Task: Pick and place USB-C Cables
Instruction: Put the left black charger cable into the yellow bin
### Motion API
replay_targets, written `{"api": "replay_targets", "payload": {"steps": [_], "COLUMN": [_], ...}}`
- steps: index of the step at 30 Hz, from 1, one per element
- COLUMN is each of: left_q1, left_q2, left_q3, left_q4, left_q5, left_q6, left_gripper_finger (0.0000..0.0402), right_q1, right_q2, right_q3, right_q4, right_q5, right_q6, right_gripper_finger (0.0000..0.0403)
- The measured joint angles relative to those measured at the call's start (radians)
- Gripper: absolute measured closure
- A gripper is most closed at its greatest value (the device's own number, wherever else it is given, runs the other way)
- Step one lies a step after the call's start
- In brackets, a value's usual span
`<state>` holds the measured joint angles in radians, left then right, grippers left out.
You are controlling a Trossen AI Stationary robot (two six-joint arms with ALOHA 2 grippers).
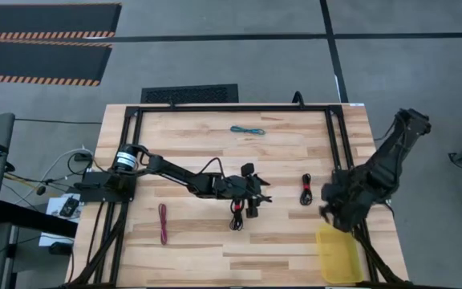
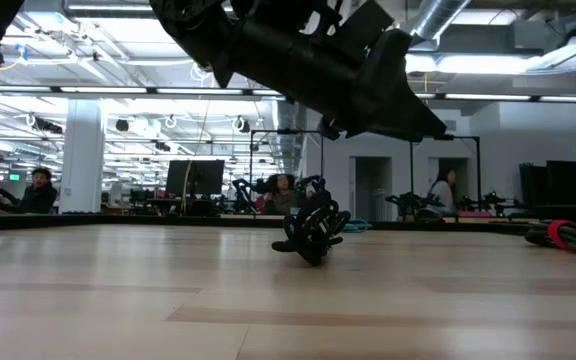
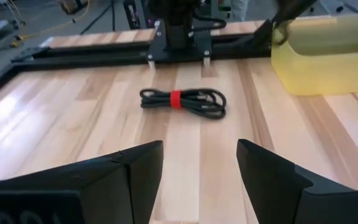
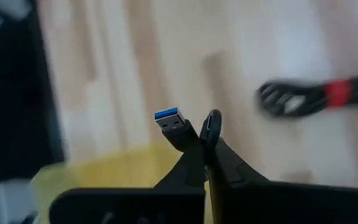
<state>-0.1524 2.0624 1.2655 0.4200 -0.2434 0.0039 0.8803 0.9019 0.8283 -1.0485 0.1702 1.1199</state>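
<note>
My right gripper is shut on a black cable above the table, next to the yellow bin. Two plugs stick out past the fingertips. My left gripper is open, low over the table's middle. It faces a black cable bundle with a red band that lies flat farther right. Another black bundle lies just near of the left gripper. A teal-blue bundle lies by the far edge. A dark red one lies to the near left. My right gripper pinches the black cable between its two shut fingers, just behind the plugs. The blue-tongued plug and a second dark plug stick out beyond the fingertips. The gripper hides the rest of the cable. The cable is lifted clear of the table.
A black metal frame borders the wooden table top. The yellow bin sits at the table's near right corner, under the right arm. Loose wires and gear lie off the table's left side. People sit in the room behind.
</note>
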Motion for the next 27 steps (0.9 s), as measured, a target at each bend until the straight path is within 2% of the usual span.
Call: {"api": "replay_targets", "payload": {"steps": [3, 7, 12, 19, 27], "left_q1": [0.0, 0.0, 0.0, 0.008, 0.01], "left_q2": [-0.008, -0.025, -0.051, -0.072, -0.086], "left_q3": [-0.001, 0.001, 0.001, 0.001, 0.001], "left_q4": [-0.027, -0.069, -0.198, -0.324, -0.304], "left_q5": [0.001, 0.001, -0.005, -0.005, -0.006], "left_q6": [-0.008, -0.031, -0.095, -0.175, -0.183], "left_gripper_finger": [0.0204, 0.0204, 0.0204, 0.0204, 0.0204], "right_q1": [0.072, 0.162, 0.26, 0.325, 0.322], "right_q2": [0.012, 0.013, 0.075, 0.24, 0.289], "right_q3": [0.033, 0.065, 0.065, 0.065, 0.065], "right_q4": [-0.002, 0.02, 0.087, 0.107, 0.107], "right_q5": [-0.019, 0.016, 0.017, -0.066, -0.063], "right_q6": [0.062, 0.159, 0.308, 0.508, 0.52], "right_gripper_finger": [0.0391, 0.0395, 0.0384, 0.0326, 0.0242]}}
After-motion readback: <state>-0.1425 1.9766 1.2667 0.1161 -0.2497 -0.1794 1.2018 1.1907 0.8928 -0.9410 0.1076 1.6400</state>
